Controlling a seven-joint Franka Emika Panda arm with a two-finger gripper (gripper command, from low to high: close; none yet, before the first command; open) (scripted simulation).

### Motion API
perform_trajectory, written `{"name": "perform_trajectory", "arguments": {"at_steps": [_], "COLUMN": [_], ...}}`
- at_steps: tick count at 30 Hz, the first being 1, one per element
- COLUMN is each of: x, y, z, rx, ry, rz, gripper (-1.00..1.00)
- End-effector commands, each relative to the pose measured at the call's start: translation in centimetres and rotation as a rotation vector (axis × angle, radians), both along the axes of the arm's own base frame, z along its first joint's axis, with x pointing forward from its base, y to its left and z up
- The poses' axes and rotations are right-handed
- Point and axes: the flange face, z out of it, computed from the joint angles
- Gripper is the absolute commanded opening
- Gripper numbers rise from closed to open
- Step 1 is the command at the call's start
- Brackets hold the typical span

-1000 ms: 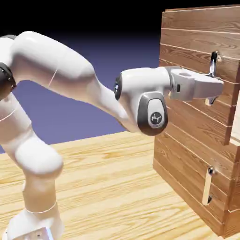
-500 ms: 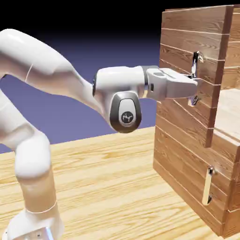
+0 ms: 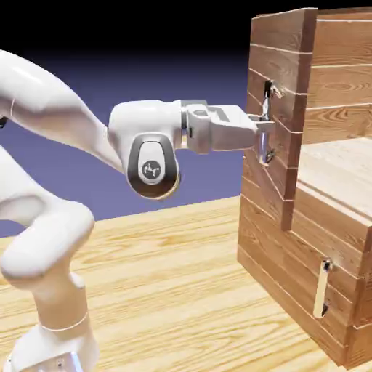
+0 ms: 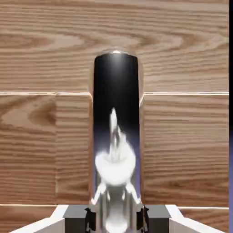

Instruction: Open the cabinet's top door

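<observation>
Gripper (image 3: 266, 138) pinches the grey handle (image 3: 267, 98) at right of centre; fingers (image 4: 150, 217) clamp both sides for pull leverage. Top door (image 3: 282, 109) stands ajar, so the grip serves the swing.

A light wooden table (image 3: 174, 290) with pale, streaked grain is seen across the lower part of the exterior view. Behind it, a plain blue-violet backdrop (image 3: 145, 73) is shown, shaded to near black at the top and lighter lower down.

We see a glossy white arm (image 3: 51, 109) of rounded segments with dark joint rings. Its wrist (image 3: 151, 168) bears a grey cap with a small white emblem. Our fingers (image 4: 77, 214) are small and grey.
</observation>
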Motion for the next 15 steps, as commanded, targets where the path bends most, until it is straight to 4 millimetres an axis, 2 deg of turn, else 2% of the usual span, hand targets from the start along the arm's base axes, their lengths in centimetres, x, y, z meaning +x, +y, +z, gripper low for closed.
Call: {"name": "perform_trajectory", "arguments": {"at_steps": [1,10,15], "x": [-0.1,-3.1,-5.4], "y": [0.1,2.7,5.3], "z": [0.0,0.0,0.0], "rx": [0.002,0.003,0.003], "ry": [0.001,0.000,0.001], "rz": [-0.002,-0.089,-0.166], "gripper": [-1.00,-1.00,-1.00]}}
